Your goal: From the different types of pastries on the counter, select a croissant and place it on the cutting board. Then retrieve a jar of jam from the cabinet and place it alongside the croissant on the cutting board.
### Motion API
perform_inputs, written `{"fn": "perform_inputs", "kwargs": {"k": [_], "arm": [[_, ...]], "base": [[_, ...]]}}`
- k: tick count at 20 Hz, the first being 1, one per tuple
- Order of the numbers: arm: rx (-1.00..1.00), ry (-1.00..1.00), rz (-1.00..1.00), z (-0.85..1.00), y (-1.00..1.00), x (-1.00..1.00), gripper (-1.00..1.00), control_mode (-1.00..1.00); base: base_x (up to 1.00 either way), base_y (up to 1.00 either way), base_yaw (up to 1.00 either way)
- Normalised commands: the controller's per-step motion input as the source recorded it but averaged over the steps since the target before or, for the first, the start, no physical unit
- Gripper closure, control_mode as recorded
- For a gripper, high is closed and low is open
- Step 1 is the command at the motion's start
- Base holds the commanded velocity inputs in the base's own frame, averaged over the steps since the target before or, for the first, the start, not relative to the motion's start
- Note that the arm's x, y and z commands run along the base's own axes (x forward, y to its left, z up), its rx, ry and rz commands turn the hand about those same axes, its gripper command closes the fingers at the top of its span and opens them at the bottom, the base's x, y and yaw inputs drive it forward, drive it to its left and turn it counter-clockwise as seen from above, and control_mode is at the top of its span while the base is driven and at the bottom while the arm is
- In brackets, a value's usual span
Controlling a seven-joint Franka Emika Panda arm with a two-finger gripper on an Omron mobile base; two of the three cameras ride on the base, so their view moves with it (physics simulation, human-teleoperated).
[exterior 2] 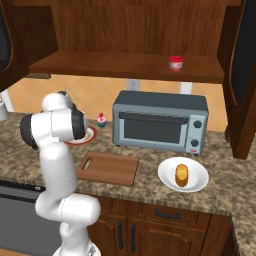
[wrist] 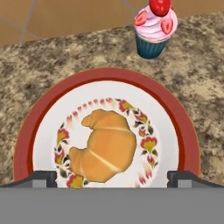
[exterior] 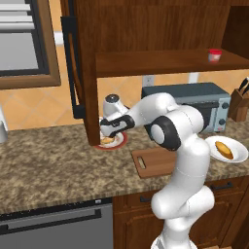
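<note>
Your pincer [wrist: 112, 178] is poised just above the croissant [wrist: 105, 146], tips spread wide apart, one to either side of the plate's middle, holding nothing. The croissant lies flat in the centre of a red-rimmed plate [wrist: 26, 131] on the tabletop [wrist: 43, 74], under the open cabinet [exterior: 146, 29]. From the left base camera the hand [exterior: 113, 125] sits right over that plate [exterior: 119, 143].

Handling, as I judge it: light, soft, flaky. It will crush or shed if you squeeze hard, and the glazed plate underneath gives no grip, so a poor pinch may just skate it along. Take it across the fat middle of the crescent, not the thin horns, which look likely to bend or snap. The gap looks ample for that width. Go down close to the plate, but don't drive the tips into the plate.

Keep clear of the cupcake [wrist: 154, 27], just beyond the plate rim on the side away from the camera; it looks easy to tip.

The cutting board [exterior 2: 107, 168] sits bare, near the plate, in front of the toaster oven [exterior 2: 160, 122], slot handle toward the plate. Short carry. The jam jar [exterior 2: 175, 63] stands on the cabinet shelf, untouched. The other pastry [exterior 2: 182, 174] on the white plate [exterior 2: 200, 182] isn't your target.
</note>
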Motion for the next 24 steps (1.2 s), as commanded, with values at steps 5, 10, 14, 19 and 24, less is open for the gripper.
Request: {"fn": "perform_inputs", "kwargs": {"k": [5,10,14,19,24], "arm": [[0.00,0.00,-0.01,-0.41,0.02,0.03,-1.00,-1.00],[0.00,-0.01,0.00,-0.17,0.00,0.10,-1.00,-1.00],[0.00,-0.03,0.00,-0.19,0.00,0.09,-1.00,-1.00],[0.00,-0.03,-0.01,-0.26,0.00,0.16,-1.00,-1.00],[0.00,0.00,0.00,-0.21,0.01,0.07,-1.00,-1.00]], "base": [[0.00,0.00,0.00],[0.00,0.00,0.00],[0.00,0.00,0.00],[0.00,0.00,0.00],[0.00,0.00,0.00]]}}
